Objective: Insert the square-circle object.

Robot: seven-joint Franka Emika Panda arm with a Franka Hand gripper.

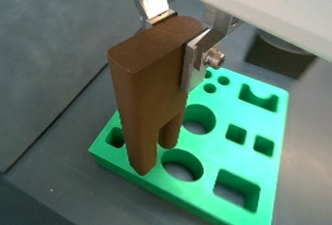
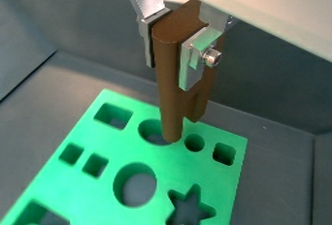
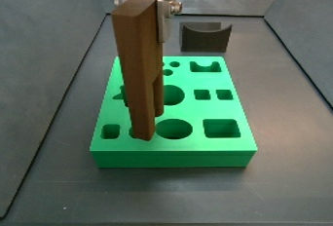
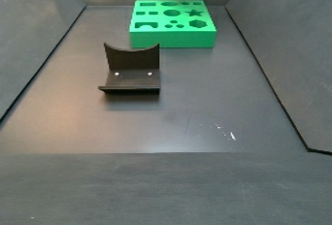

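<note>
Gripper point(image 1: 176, 37) clamped on the top end of the brown wooden block point(image 1: 146, 98), held upright with its two prongs just above or touching the green board point(image 1: 253, 156) near a round hole. Looks stiff, light, smooth-sided; best pinched high on flat faces. Dark grey U-shaped block point(image 3: 203, 36) behind board.

Even, soft light throughout; faint glare spots on the floor point(image 4: 227, 130); wrist views slightly blurred.
</note>
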